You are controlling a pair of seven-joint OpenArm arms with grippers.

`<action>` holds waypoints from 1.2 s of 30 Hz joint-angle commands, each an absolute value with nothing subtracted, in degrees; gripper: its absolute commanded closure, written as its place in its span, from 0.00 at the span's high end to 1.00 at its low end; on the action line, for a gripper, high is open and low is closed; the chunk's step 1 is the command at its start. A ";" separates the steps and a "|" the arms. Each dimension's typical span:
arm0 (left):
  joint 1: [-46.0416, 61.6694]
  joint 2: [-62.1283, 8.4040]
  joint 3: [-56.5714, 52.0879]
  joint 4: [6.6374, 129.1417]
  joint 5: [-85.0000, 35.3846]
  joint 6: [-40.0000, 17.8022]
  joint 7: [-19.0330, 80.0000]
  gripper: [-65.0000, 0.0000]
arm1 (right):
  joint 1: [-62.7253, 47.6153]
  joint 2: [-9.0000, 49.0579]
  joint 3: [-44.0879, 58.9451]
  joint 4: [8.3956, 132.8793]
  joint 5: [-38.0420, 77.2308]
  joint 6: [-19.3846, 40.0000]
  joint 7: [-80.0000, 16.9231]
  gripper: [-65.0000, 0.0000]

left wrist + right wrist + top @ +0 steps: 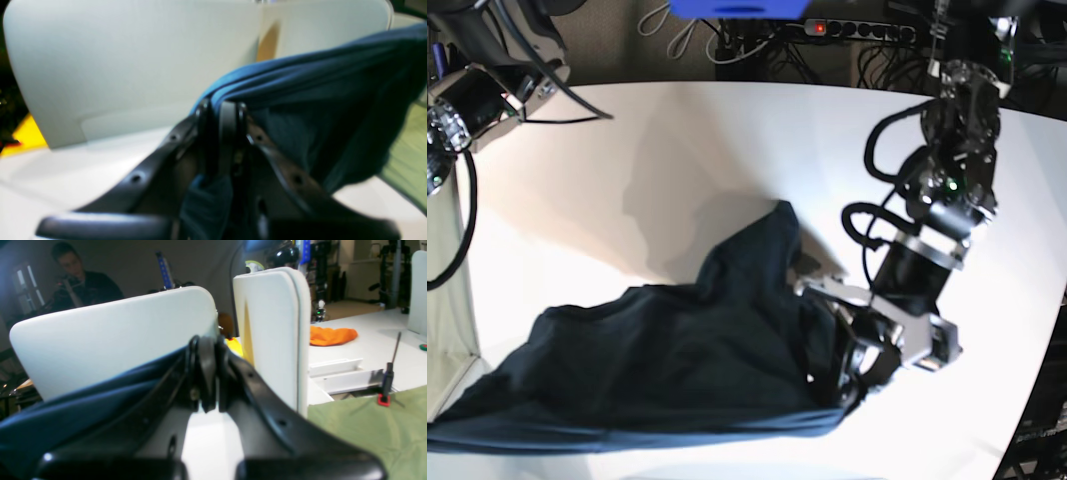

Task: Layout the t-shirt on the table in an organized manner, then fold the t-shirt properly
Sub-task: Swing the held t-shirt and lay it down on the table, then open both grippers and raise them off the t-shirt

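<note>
t-shirt (657,370) hangs as a dark navy sheet stretched between the two arms, lifted over the white desk (677,150), its held upper edge nearly straight along the front of the base view and a peak of cloth bunched near the middle. layout step looks in hand, folding not begun. left tool (222,115) is pinched tight on a gathered edge of the shirt, cloth trailing off to one side and a bit poking below the jaws. right tool (208,373) has jaws closed together, dark cloth running up along one side; it appears clamped on the shirt edge, contact point partly hidden. next move calls for pulling the arms apart to tension the cloth, then lowering it flat on the desk without letting corners fold under.
</note>
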State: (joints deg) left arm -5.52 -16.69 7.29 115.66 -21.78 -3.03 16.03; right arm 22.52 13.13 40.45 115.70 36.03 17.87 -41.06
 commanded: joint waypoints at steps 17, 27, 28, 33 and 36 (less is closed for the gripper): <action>-17.45 -14.02 6.99 100.09 -21.14 0.13 20.97 0.00 | 35.12 14.29 28.26 90.95 33.80 15.60 -37.67 0.00; -34.51 -3.38 7.52 71.96 -20.62 0.13 23.08 0.01 | 24.48 14.29 27.91 86.99 33.80 15.60 -37.67 0.00; -36.53 -2.86 8.40 69.14 -20.62 0.13 23.08 0.01 | 23.43 14.37 27.91 87.08 33.80 15.60 -37.67 0.00; -45.93 -0.84 15.87 51.21 -21.14 0.13 22.81 0.03 | 17.63 14.55 28.09 89.36 33.80 15.60 -37.67 0.00; -48.75 2.15 17.98 42.42 -20.70 0.13 22.99 0.21 | 14.90 14.29 27.82 92.00 33.80 15.60 -38.11 0.00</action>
